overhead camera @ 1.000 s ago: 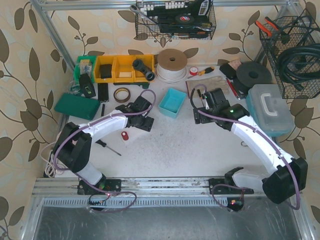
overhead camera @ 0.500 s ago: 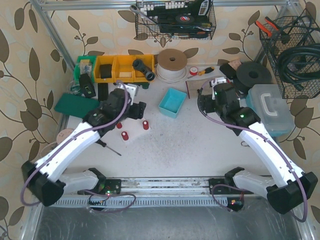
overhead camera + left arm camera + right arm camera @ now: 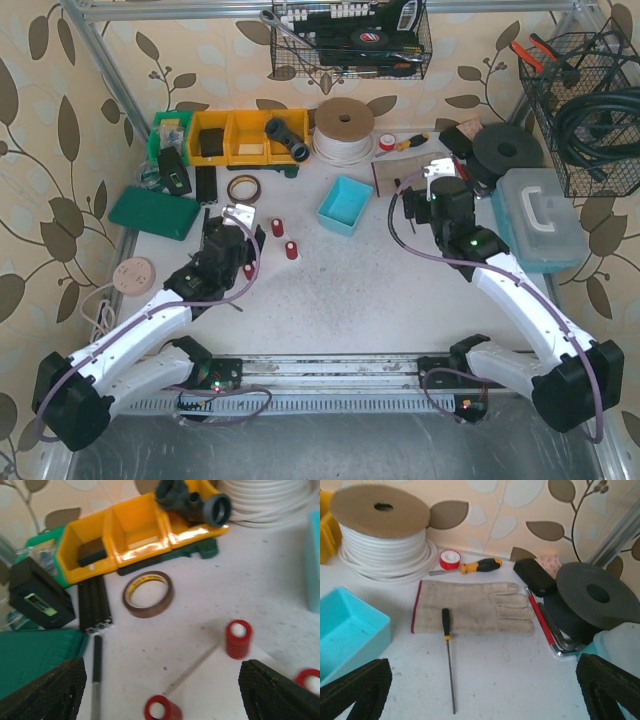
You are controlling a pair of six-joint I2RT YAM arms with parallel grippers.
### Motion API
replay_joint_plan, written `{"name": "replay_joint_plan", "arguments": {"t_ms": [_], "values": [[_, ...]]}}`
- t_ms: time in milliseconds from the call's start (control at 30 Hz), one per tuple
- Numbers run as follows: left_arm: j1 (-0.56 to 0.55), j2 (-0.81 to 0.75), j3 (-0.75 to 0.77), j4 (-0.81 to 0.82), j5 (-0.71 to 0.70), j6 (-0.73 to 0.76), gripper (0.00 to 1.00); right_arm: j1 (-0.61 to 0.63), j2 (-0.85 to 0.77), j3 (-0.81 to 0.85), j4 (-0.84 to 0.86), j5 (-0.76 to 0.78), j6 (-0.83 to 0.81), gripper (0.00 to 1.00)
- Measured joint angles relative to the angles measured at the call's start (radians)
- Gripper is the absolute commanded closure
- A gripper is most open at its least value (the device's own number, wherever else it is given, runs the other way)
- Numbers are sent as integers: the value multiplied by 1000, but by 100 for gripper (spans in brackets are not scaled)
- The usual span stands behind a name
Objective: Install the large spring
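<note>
- I saw four red springs on the surface, all in front of the left arm, and I could not tell which one was the large one.
- The far spring (image 3: 238,638) stood upright on a corner of a white plate.
- The near spring (image 3: 161,711) sat at the bottom edge of the left wrist view, in line with the gap between the fingers and partly cut off by the frame.
- The side spring (image 3: 311,676) was half hidden behind the right-hand finger.
- The left tool (image 3: 161,672) hung over these springs with its fingers wide apart and held nothing.
- Past the springs a tape ring (image 3: 148,594) lay flat, with the yellow bins (image 3: 135,530) behind it.
- A blue tray (image 3: 345,205) sat on the surface between the two arms, near the far spring.
- The right tool (image 3: 482,685) was well apart from the springs, with its fingers spread wide and nothing between them.
- It faced a glove (image 3: 470,607) lying flat. A screwdriver (image 3: 447,655) had its handle on the glove and its shaft on the surface.
- A cable reel (image 3: 382,530) stood behind the tray, and a black disc (image 3: 597,595) lay to the right of the glove.
</note>
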Motion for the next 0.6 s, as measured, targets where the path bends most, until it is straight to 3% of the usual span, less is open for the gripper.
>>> {"name": "replay_joint_plan", "arguments": {"t_ms": [100,367,600], "values": [[85,11,-14,55,-5,26,15,-42,1,-61,53,-35,-46,1],[541,51,-121,286,113,14,14,-185,57,-169,255,-77,-148,1],[625,174,-228,416,204,15,14,-294,171,-313,446,-116,-147,1]]}}
